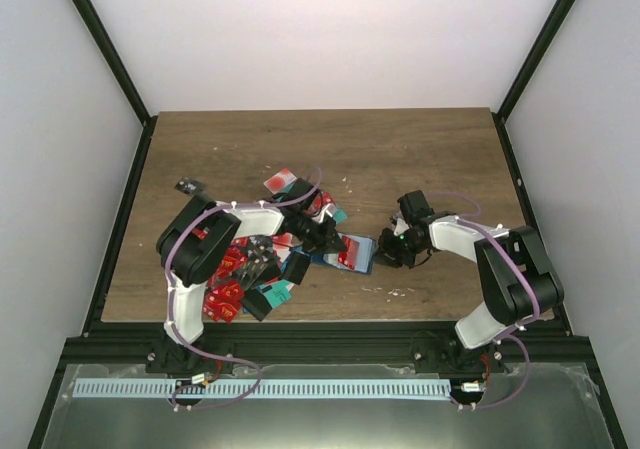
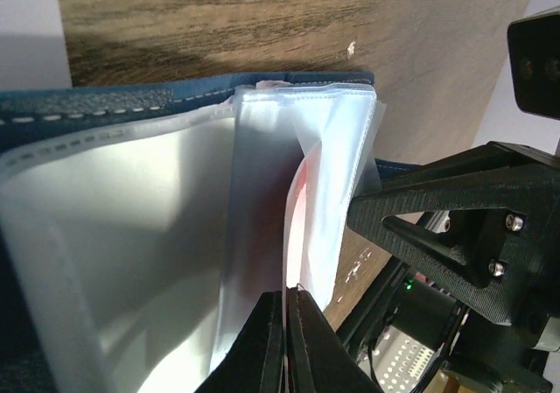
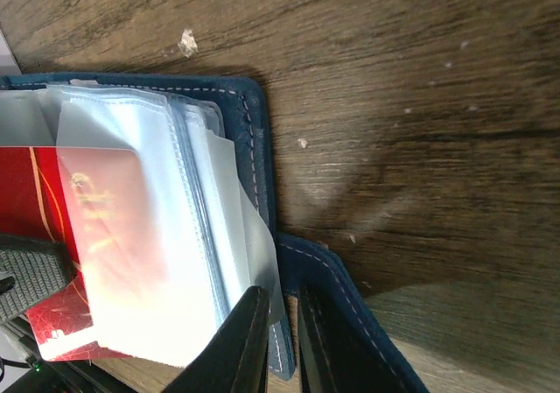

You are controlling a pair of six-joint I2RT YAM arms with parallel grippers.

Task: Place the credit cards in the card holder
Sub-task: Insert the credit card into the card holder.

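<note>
The dark blue card holder (image 1: 352, 253) lies open at mid-table, its clear sleeves fanned out. My left gripper (image 1: 333, 239) is shut on a red credit card (image 2: 298, 192), seen edge-on and partly inside a clear sleeve (image 2: 341, 148). In the right wrist view the same red card (image 3: 79, 227) shows through the sleeve. My right gripper (image 1: 386, 250) is shut on the card holder's blue edge (image 3: 254, 122) by the clasp tab (image 3: 350, 297), with a sleeve corner also between the jaws. My left gripper's fingers (image 2: 262, 349) are pressed together on the card.
A pile of mostly red credit cards (image 1: 236, 267) with a teal one (image 1: 275, 294) lies under my left arm. A red and white card (image 1: 282, 181) and a black card (image 1: 187, 185) lie farther back. The table's front edge (image 1: 330, 321) is near.
</note>
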